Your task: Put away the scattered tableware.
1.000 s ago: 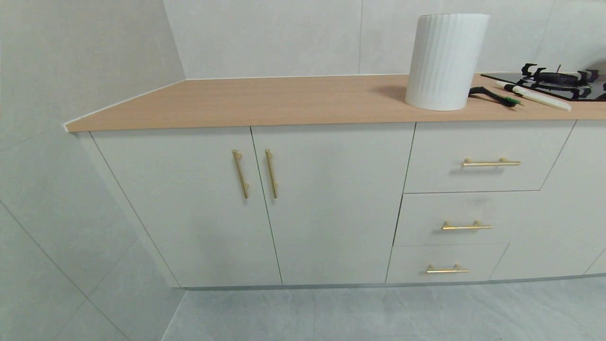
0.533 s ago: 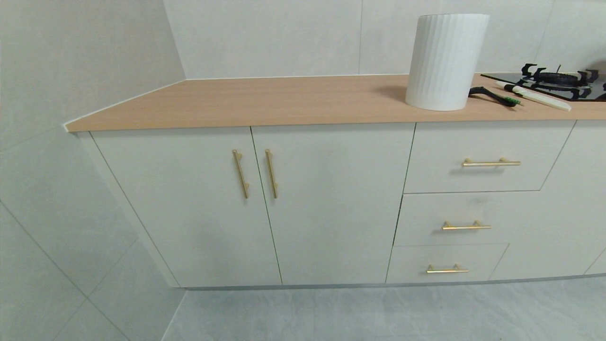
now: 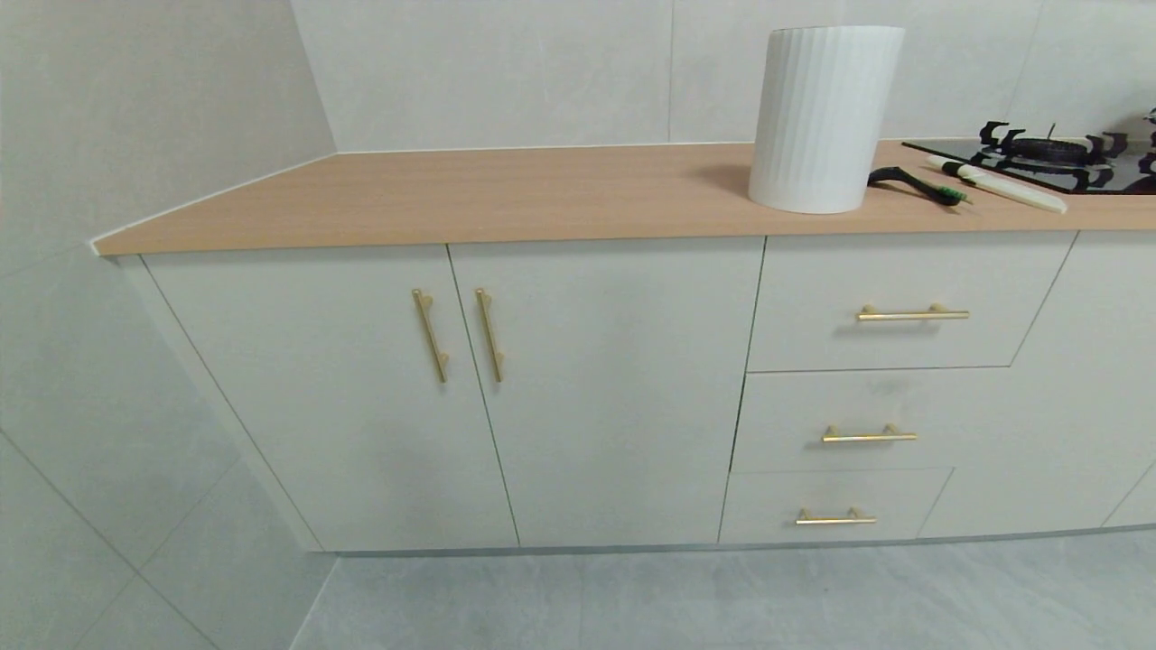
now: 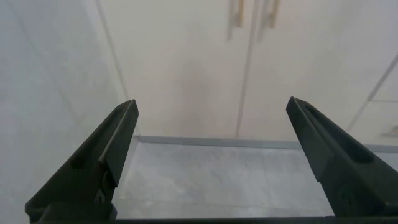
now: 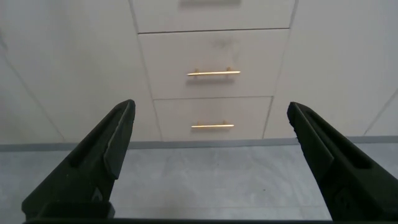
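Cream cabinet (image 3: 614,388) ahead.
Left gripper (image 4: 210,109), right gripper (image 5: 210,107): spread wide, empty. White ribbed cylinder (image 3: 826,117) upright on wooden countertop (image 3: 452,194).

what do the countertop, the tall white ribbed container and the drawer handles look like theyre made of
Countertop: wood or wood-look laminate, matte; faint grain, warm tan.
Ribbed container: probably ceramic or plastic; opaque white, soft sheen, vertical flutes.
Drawer handles: metal, brass-coloured; thin bars with bright glints.

A tall white ribbed cylinder (image 3: 824,117) is standing on the wooden countertop (image 3: 452,194). A black-handled tool (image 3: 912,183) and a long white tool (image 3: 998,183) are lying just right of it, near the black gas hob (image 3: 1048,152). Below, pale cabinet doors (image 3: 560,397) are sitting left of three stacked pale drawers (image 3: 867,402)
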You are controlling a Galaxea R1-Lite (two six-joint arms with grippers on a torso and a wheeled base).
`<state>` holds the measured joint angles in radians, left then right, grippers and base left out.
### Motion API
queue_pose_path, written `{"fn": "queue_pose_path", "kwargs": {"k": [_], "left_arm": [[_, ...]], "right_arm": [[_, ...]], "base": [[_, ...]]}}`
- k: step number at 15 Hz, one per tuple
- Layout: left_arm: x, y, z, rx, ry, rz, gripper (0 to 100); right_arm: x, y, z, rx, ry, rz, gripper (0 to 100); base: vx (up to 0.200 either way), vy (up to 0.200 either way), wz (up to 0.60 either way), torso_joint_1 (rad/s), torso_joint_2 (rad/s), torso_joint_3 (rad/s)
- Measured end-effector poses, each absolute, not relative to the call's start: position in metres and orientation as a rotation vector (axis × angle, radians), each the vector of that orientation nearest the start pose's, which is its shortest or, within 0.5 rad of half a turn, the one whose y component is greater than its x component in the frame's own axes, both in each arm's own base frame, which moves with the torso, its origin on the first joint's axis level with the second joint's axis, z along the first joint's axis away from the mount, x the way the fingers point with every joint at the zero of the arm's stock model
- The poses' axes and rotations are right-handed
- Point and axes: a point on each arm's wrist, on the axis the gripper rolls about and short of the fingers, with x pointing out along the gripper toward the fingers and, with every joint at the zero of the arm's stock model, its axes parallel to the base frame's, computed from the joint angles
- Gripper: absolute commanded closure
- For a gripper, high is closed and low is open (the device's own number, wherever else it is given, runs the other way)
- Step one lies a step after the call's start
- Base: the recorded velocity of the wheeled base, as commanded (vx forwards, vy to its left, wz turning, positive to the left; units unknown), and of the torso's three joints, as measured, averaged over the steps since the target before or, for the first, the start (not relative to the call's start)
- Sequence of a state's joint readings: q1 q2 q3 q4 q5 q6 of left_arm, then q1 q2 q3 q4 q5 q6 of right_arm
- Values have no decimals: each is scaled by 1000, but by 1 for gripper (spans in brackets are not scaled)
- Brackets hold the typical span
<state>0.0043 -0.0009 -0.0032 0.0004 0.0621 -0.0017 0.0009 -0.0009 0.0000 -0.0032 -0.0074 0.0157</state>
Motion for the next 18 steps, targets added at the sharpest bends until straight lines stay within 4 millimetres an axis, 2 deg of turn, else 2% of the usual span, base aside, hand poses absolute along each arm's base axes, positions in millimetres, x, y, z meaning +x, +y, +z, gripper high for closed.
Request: {"fn": "queue_pose_path", "kwargs": {"k": [3, 11, 17, 18], "left_arm": [[-23, 1, 76, -3, -5, 66, 0], [-23, 1, 76, -7, -4, 67, 0], [-23, 1, 76, -6, -3, 65, 0], [-23, 1, 76, -6, -4, 66, 0]], "right_arm": [[-23, 0, 76, 16, -4, -8, 0], [-23, 0, 76, 17, -3, -7, 0], [-23, 0, 76, 19, -3, -9, 0], [-23, 0, 76, 19, -3, -9, 0]], "base": [[0, -200, 0, 2, 2, 2], [0, 0, 0, 0, 0, 0], [200, 0, 0, 2, 3, 6], [0, 0, 0, 0, 0, 0]]}}
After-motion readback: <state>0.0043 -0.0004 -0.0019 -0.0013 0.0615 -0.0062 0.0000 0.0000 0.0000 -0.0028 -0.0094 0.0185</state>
